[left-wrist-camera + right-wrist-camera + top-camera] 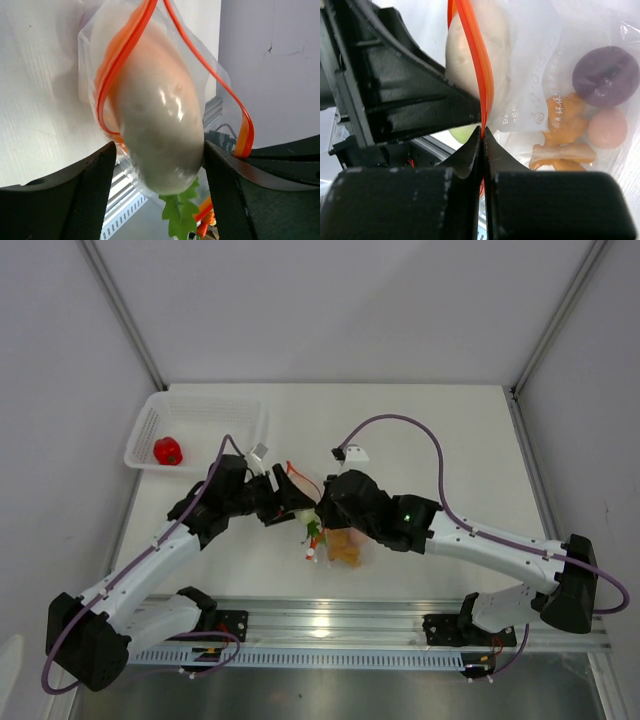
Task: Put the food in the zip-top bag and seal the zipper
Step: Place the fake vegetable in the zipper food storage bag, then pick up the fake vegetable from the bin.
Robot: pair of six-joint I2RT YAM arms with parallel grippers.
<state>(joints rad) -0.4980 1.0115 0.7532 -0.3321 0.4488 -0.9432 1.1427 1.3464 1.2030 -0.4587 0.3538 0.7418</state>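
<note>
Right hand (pixel 483 131) clamped on zipper (pixel 479 65); left hand (pixel 157 165) apart w/ white food (pixel 160 130) btwn fingers.

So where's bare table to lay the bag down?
Bare white table lies beyond the two grippers, right of the white slotted basket, and along the right side. It is crowded at centre, where the clear zip-top bag hangs between the left gripper and right gripper.

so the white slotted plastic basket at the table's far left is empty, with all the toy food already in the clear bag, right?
Not empty: the top external view shows a red round toy food lying in the white slotted plastic basket. The basket does sit far left.
</note>
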